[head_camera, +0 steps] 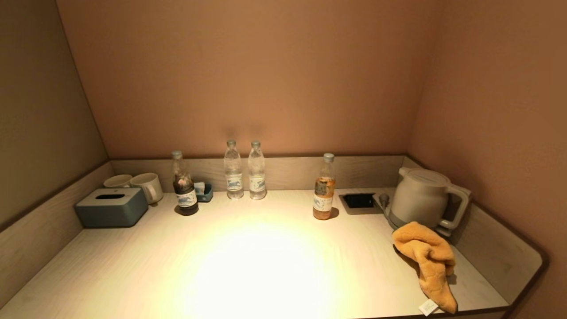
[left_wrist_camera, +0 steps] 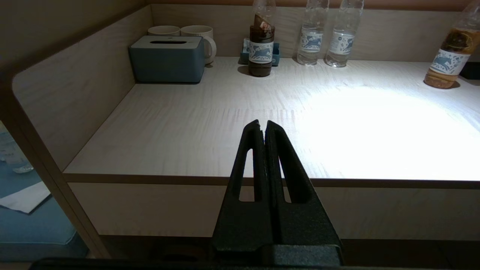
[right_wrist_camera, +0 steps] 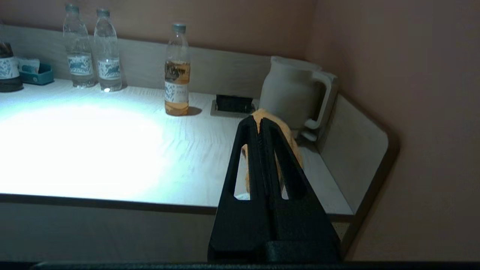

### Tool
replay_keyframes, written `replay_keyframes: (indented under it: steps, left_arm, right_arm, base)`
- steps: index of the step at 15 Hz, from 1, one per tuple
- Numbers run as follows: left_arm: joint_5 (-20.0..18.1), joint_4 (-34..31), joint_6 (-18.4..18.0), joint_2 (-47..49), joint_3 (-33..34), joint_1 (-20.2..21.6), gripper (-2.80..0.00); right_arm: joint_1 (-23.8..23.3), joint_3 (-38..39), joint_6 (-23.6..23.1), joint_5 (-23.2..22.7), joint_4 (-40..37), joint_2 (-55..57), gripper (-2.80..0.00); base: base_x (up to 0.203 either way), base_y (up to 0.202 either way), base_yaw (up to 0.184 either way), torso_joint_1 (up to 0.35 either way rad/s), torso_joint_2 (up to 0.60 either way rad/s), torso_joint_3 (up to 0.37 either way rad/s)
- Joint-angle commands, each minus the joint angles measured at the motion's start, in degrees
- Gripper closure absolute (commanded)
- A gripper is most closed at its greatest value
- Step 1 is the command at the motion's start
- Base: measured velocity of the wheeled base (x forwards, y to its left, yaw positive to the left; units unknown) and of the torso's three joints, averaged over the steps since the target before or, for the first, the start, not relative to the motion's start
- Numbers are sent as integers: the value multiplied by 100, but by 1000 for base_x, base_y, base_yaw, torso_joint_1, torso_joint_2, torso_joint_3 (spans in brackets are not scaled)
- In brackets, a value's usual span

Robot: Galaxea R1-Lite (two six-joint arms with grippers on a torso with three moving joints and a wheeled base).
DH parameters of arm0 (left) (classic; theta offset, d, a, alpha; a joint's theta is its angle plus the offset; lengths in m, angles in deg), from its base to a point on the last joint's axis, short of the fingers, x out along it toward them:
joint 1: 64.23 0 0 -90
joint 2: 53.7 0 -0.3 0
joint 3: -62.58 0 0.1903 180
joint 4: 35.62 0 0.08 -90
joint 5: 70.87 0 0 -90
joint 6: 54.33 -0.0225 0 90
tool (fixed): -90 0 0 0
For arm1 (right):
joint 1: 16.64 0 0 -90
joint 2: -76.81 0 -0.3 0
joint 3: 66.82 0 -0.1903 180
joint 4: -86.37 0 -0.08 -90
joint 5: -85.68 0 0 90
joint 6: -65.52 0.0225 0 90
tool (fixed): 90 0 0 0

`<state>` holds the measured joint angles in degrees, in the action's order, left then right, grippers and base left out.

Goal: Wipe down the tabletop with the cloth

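Note:
An orange cloth (head_camera: 429,258) lies crumpled on the pale wood tabletop (head_camera: 248,261) at the front right, just in front of the kettle. It also shows in the right wrist view (right_wrist_camera: 289,139), mostly behind the fingers. My right gripper (right_wrist_camera: 259,120) is shut and empty, held off the table's front edge, short of the cloth. My left gripper (left_wrist_camera: 262,123) is shut and empty, held before the front edge at the left. Neither gripper shows in the head view.
A white kettle (head_camera: 421,197) stands at the back right beside a black socket recess (head_camera: 359,200). An orange-drink bottle (head_camera: 324,188), two water bottles (head_camera: 244,170) and a dark bottle (head_camera: 184,184) stand along the back. A blue tissue box (head_camera: 111,207) and mugs (head_camera: 148,186) sit at the left.

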<state>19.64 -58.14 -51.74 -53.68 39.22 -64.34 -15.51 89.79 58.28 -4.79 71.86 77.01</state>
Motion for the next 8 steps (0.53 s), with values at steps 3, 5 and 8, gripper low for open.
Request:
replay_keyframes:
  steps: [3,5,8]
  left_arm:
    - [2,3,5,-2,0,2,0]
    - [2,3,5,-2,0,2,0]
    - [2,3,5,-2,0,2,0]
  right_arm:
    - [2,2,276,-31,-890,-3,0]
    - [2,2,376,-33,-851,-12,0]
    - [2,2,563,-16,-851,-12,0]
  base:
    - [0,0,0,0,0,0]
    - [0,0,0,0,0,0]
    - [0,0,0,0,0,0]
